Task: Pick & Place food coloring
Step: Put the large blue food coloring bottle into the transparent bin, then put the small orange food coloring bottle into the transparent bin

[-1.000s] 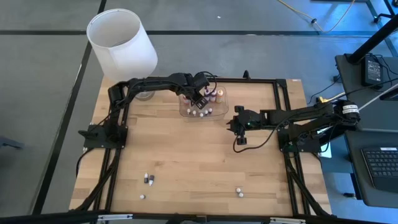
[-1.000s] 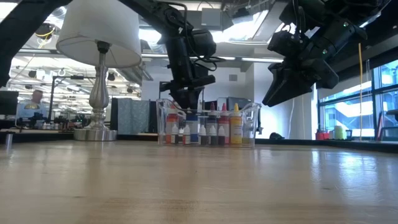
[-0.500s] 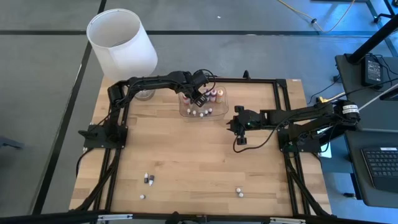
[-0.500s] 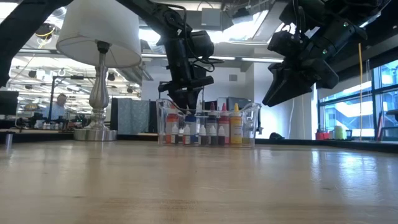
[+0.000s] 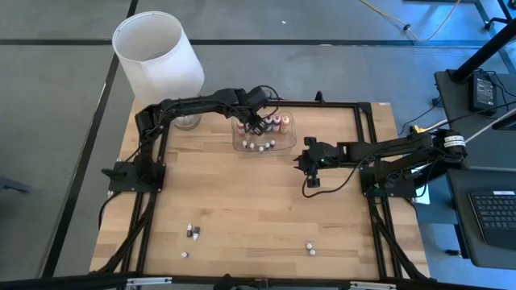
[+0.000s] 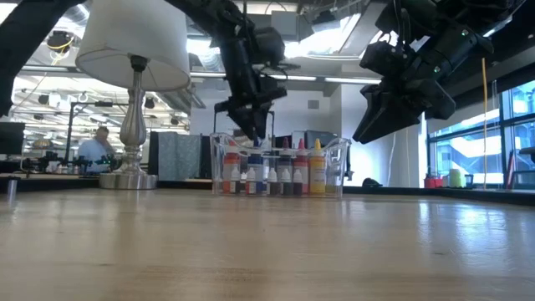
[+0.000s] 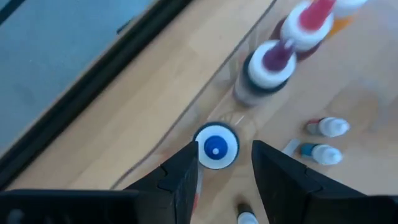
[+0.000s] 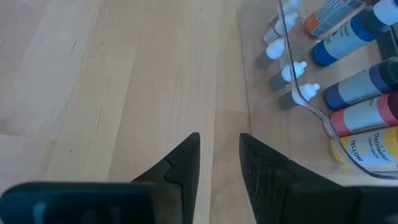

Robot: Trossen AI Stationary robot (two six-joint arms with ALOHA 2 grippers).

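Note:
Several food coloring bottles (image 6: 280,171) stand in a clear tray (image 5: 262,143) at the table's far middle. My left gripper (image 6: 255,130) hangs open just above the tray's left end; a white-capped bottle with a blue tip (image 7: 216,147) stands below it, showing between the fingers, apart from them. Tiny bottles (image 7: 320,140) lie on the tray floor. My right gripper (image 5: 310,179) hovers open over bare wood right of the tray, holding nothing. Five tiny bottles (image 5: 191,233) (image 5: 185,254) (image 5: 310,250) lie near the front edge.
A white-shaded lamp (image 5: 157,56) stands on a metal base (image 6: 128,179) at the far left corner. A black frame (image 5: 367,145) runs round the working area. The wood between the tray and the front bottles is bare. People move in the room behind.
My left gripper has risen out of the tray's left end and now hangs above its rim, carrying nothing. The bottles stay standing in the tray.

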